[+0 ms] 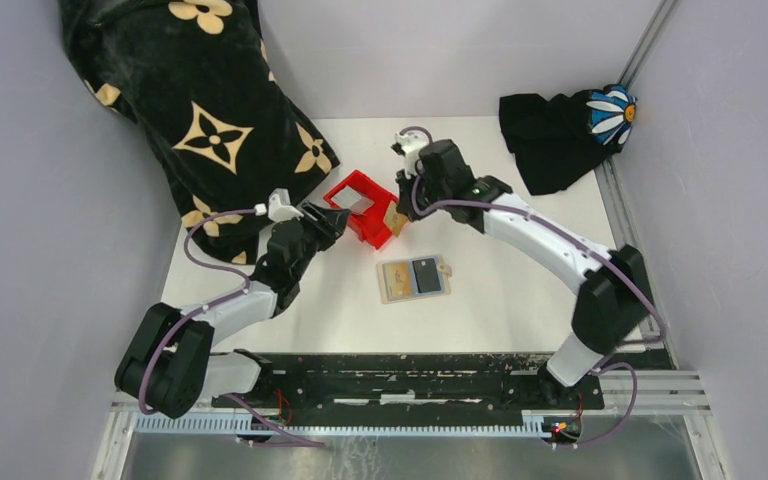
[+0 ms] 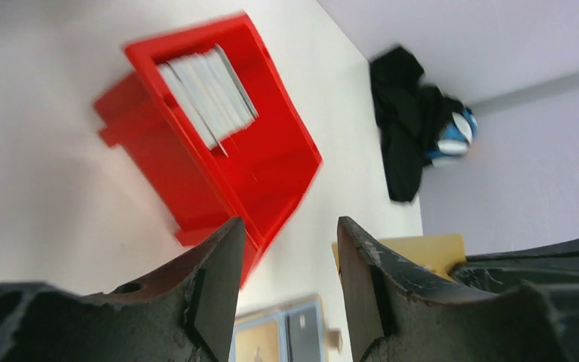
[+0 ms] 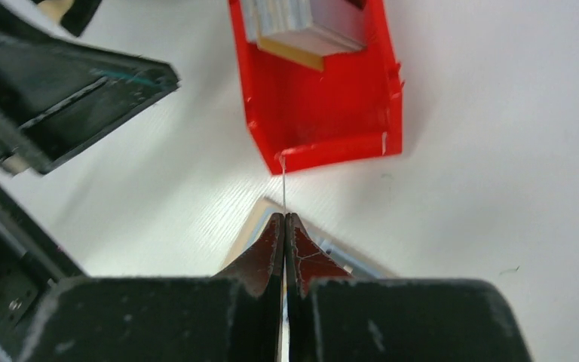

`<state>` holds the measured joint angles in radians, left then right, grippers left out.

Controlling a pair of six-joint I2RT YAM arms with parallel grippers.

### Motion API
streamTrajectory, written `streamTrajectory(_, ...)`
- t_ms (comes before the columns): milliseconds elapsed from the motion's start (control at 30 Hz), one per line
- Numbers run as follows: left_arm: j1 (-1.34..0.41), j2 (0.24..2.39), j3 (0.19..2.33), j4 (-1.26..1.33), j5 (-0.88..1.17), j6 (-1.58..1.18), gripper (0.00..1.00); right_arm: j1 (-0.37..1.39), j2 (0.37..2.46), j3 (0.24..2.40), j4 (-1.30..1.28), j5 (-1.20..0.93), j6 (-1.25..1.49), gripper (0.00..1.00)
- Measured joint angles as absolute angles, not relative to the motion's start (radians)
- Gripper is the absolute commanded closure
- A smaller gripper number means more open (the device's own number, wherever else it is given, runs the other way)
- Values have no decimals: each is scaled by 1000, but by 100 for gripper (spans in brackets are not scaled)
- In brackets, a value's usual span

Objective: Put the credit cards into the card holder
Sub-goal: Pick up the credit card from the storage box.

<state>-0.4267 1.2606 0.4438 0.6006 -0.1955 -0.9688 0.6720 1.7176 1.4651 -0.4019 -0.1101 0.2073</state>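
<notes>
The card holder lies open and flat on the white table, a dark card in its right half. A stack of credit cards stands in the red bin. At the bin's right corner, my right gripper is shut on a tan-yellow credit card. In the right wrist view that card shows edge-on, sticking out of the closed gripper above the holder. My left gripper is open with nothing between its fingers, just left of the bin.
A black cloth with gold flowers fills the back left, close behind the left arm. A black cloth with a daisy lies at the back right. Grey walls close in both sides. The left gripper's fingers reach near the right gripper.
</notes>
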Motion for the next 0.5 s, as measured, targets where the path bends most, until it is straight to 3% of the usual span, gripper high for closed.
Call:
streamTrajectory(200,-432,1270,399,717,88,-921,47,677,1487,1236,-397,-202,262,99)
streamTrajectory(500,-463,1304,349,891,415,-842,47,676,1400,1071,-406,-350,374,99)
